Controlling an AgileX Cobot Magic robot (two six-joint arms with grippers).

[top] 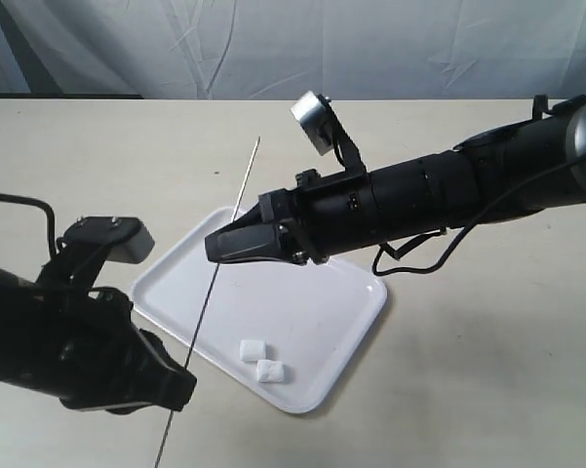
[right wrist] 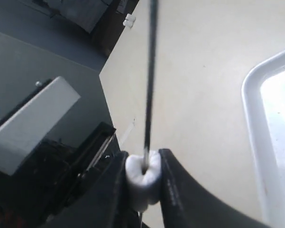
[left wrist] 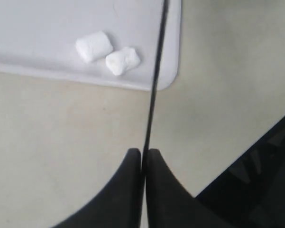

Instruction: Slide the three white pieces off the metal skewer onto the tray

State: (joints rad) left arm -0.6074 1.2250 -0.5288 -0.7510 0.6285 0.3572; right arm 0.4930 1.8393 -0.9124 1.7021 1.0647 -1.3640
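The thin metal skewer [top: 224, 249] runs slanted over the white tray [top: 341, 336]. My left gripper [top: 180, 385] is shut on the skewer's lower end [left wrist: 154, 85] off the tray's near corner. My right gripper [top: 214, 246] sits higher up the skewer, its jaws closed on one white piece [right wrist: 142, 178] that is still threaded on the rod [right wrist: 149, 80]. Two other white pieces [top: 253, 350] [top: 270, 371] lie loose on the tray near its front edge, also seen as a pair [left wrist: 93, 46] [left wrist: 123, 61] in the left wrist view.
The tray [left wrist: 47, 19] rests on a beige tabletop [top: 488, 370]. The skewer's far tip [top: 257, 141] reaches past the tray over the table. A white cloth backdrop [top: 273, 44] hangs behind the table's far edge.
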